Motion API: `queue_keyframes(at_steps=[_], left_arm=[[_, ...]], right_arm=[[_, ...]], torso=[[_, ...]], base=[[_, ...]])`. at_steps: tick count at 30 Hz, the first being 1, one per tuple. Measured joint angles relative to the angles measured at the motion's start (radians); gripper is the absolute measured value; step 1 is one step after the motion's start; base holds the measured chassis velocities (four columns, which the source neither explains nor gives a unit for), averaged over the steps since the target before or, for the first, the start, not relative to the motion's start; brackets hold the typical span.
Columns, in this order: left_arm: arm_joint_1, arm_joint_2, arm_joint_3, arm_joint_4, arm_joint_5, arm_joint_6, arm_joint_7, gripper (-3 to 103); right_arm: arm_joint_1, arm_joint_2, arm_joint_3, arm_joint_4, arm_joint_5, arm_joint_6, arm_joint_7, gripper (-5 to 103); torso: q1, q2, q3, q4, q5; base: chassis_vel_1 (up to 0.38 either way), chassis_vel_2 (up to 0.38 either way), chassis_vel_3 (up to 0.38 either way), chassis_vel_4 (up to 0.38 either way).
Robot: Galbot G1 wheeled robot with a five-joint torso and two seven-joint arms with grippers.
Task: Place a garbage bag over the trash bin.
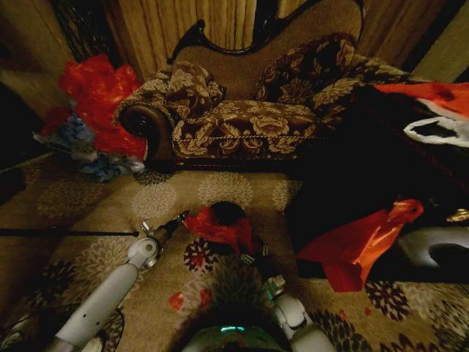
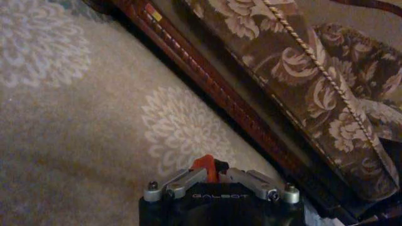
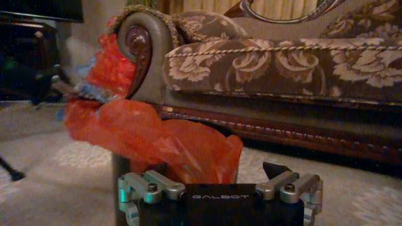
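Note:
The small black trash bin [image 1: 233,211] stands on the carpet in front of the sofa. The crinkly red garbage bag [image 1: 218,230] lies draped over its near side and rim. My left gripper [image 1: 181,216] reaches in at the bag's left edge; in the left wrist view this gripper [image 2: 207,172] is shut on a small red fold of the bag [image 2: 204,163]. My right gripper [image 1: 254,256] is just in front of the bin on its right. In the right wrist view the right gripper [image 3: 215,175] is open, and the bag [image 3: 157,139] bulges up between its spread fingers.
A floral sofa [image 1: 242,117] stands close behind the bin. A heap of red plastic [image 1: 99,92] lies at the back left. On the right are a larger red-orange bag [image 1: 359,242], a grey curved object [image 1: 440,246] and dark furniture. A thin black rod [image 1: 66,233] lies on the left carpet.

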Motion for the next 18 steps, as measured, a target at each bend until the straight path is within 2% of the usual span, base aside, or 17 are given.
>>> queue_keyframes(at_steps=[4, 5, 7, 8, 10, 13, 14, 17, 18], left_arm=[[0.002, -0.008, 0.008, 0.015, 0.012, 0.0, 0.004, 0], [0.0, -0.014, 0.013, 0.029, 0.019, -0.001, 0.007, 0], [-0.002, -0.018, 0.015, 0.038, 0.022, -0.001, 0.008, 0], [-0.008, -0.025, 0.02, 0.059, 0.025, -0.002, 0.01, 0], [-0.012, -0.028, 0.024, 0.072, 0.026, -0.003, 0.012, 0], [-0.018, -0.036, 0.034, 0.098, 0.035, -0.004, 0.016, 0], [-0.018, -0.036, 0.034, 0.098, 0.035, -0.004, 0.016, 0], [-0.019, -0.042, 0.037, 0.114, 0.042, -0.006, 0.019, 0], [-0.019, -0.042, 0.037, 0.115, 0.043, -0.007, 0.019, 0]], right_arm=[[0.01, 0.014, -0.002, -0.019, 0.003, -0.008, 0.006, 100], [0.001, 0.02, -0.006, -0.028, 0.009, -0.011, 0.006, 91], [-0.007, 0.023, -0.007, -0.032, 0.014, -0.011, 0.006, 91], [-0.019, 0.03, -0.007, -0.042, 0.02, -0.009, 0.006, 80], [-0.023, 0.033, -0.006, -0.047, 0.021, -0.003, 0.006, 80], [-0.023, 0.034, -0.004, -0.059, 0.022, 0.005, 0.006, 65], [-0.023, 0.034, -0.004, -0.059, 0.022, 0.005, 0.006, 65], [-0.026, 0.033, -0.004, -0.067, 0.03, 0.002, 0.001, 48], [-0.03, 0.032, -0.005, -0.067, 0.041, -0.004, 0.0, 48]], torso=[[0.0, 0.0, 0.0, 0.0, -0.0002], [0.0, 0.0, 0.0, -0.0001, -0.0001], [0.0, 0.0, 0.0, -0.0002, -0.0001], [0.0, 0.0, 0.0, -0.0004, -0.0002], [0.0, 0.0, 0.0, -0.0003, -0.0001], [0.0, 0.0, 0.0, -0.0003, -0.0001], [0.0, 0.0, 0.0, -0.0003, -0.0001], [0.0, 0.0, 0.0, -0.0002, -0.0001], [0.0, 0.0, 0.0, -0.0001, -0.0001]], base=[[0.0, 0.0, 0.0, 0.0], [0.0, 0.0, 0.0, 0.0], [0.0, 0.0, 0.0, 0.0], [0.0, 0.0, 0.0, 0.0], [0.0, 0.0, 0.0, 0.0], [0.0, 0.0, 0.0, 0.0], [0.0, 0.0, 0.0, 0.0], [0.0, 0.0, 0.0, 0.0], [0.0, 0.0, 0.0, 0.0]])
